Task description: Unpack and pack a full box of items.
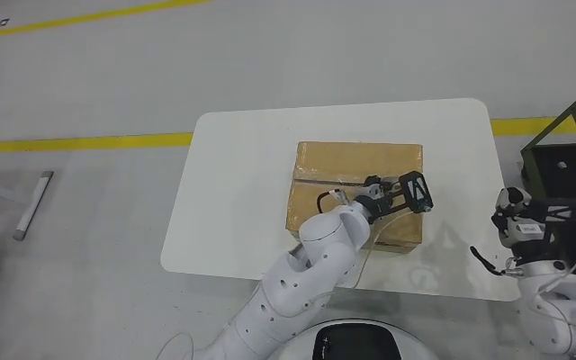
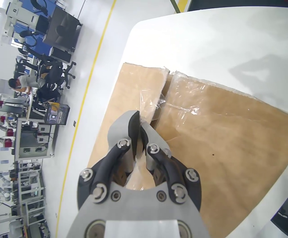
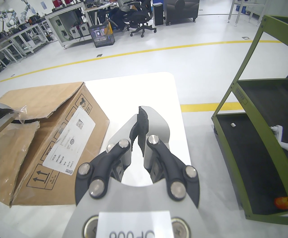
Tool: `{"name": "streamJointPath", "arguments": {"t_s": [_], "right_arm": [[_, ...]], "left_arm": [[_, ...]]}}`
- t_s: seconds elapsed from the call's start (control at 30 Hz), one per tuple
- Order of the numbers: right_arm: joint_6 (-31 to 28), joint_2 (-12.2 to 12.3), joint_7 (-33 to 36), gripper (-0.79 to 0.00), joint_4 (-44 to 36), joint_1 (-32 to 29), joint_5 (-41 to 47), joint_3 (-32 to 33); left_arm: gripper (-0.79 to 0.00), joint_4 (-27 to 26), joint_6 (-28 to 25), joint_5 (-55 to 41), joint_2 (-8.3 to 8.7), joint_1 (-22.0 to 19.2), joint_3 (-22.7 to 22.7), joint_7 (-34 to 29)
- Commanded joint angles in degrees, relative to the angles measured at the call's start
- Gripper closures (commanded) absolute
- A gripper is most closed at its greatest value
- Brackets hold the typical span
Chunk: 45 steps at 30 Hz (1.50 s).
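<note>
**While one side pinches, the other hangs apart**

Where the top view looks down, a brown cardboard box (image 1: 358,193) sits centrally on the white rounded table (image 1: 234,180), with the left gripper (image 1: 414,191) over its right end. Left wrist view: its fingers (image 2: 133,126) are clamped on a strip of clear plastic tape (image 2: 148,103) at the flap seam. Right wrist view: the right gripper (image 3: 140,122) hangs over the table beside the box, fingers pressed together on nothing.

The white surface (image 3: 162,101) lies under the right pincer (image 3: 140,121). A green cart (image 3: 247,157) stands just beside the surface to that pincer's right, with a small white piece (image 3: 233,124) and an orange object (image 3: 281,201) on its dark shelf. Ahead of the pincer a yellow line (image 3: 157,49) crosses the floor, with office chairs (image 3: 137,18) and workbenches (image 3: 65,13) farther off.
</note>
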Motion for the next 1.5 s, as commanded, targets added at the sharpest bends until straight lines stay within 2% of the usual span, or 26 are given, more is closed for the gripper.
{"name": "streamJointPath", "arguments": {"t_s": [0.0, 0.23, 0.47, 0.73, 0.9, 1.03, 1.17, 1.23, 1.3, 1.37, 1.4, 1.43, 1.47], "right_arm": [[0.12, -0.05, 0.01, 0.0, 0.0, 0.19, -0.08, -0.24], [0.1, -0.36, -0.75, 0.0, -2.08, 1.1, 3.88, -0.03], [-2.02, -0.47, 0.28, 0.0, -4.9, 2.12, 6.97, -0.48], [-5.69, -0.53, 1.87, 0.0, -6.87, 4.06, 4.78, -6.04], [-6.93, -0.63, 2.98, 0.0, -5.97, 5.35, 2.86, -10.14], [-7.68, -0.67, 4.06, 0.0, -4.6, 6.21, 1.09, -12.74], [-8.13, -0.68, 5.13, 0.0, -2.75, 7.24, -1.01, -14.63], [-8.09, -0.71, 5.48, 0.0, -2.07, 7.64, -1.47, -15.33], [-7.92, -0.73, 5.92, 0.0, -1.52, 7.86, -1.62, -15.83], [-7.68, -0.74, 6.25, 0.0, -1.17, 8.12, -1.75, -15.99], [-7.53, -0.75, 6.4, 0.0, -0.97, 8.18, -1.78, -16.09], [-7.41, -0.75, 6.56, 0.0, -0.88, 8.26, -1.87, -16.14], [-7.36, -0.76, 6.74, 0.0, -0.75, 8.3, -1.85, -16.2]], "left_arm": [[0.0, -0.4, 0.71, 0.26, 0.04, 0.32, -0.69, 0.21], [0.0, -4.37, 5.23, 1.3, 0.67, 1.31, -7.16, 0.17], [0.0, -11.64, 9.39, 4.55, 2.03, 3.52, -17.44, -1.03], [0.0, -20.06, 7.0, 11.55, 4.04, 8.33, -29.02, -2.48], [0.0, -23.64, 6.05, 14.26, 4.88, 11.91, -34.25, -3.12], [0.0, -25.3, 6.5, 14.89, 5.26, 13.99, -37.13, -3.04], [0.0, -25.13, 6.25, 15.46, 5.51, 15.2, -38.12, -2.34], [-0.095, -24.64, 6.57, 15.78, 5.58, 15.65, -38.21, -1.94], [-0.108, -23.83, 6.43, 16.39, 5.67, 16.08, -38.18, -1.89], [-0.052, -23.58, 5.85, 17.36, 5.8, 16.3, -38.1, -1.53], [-0.062, -23.5, 6.09, 17.14, 5.8, 16.43, -38.21, -1.52], [-0.08, -23.37, 6.22, 17.17, 5.83, 16.54, -38.38, -1.62], [-0.2, -23.29, 6.32, 17.65, 5.89, 16.57, -38.72, -1.93]]}}
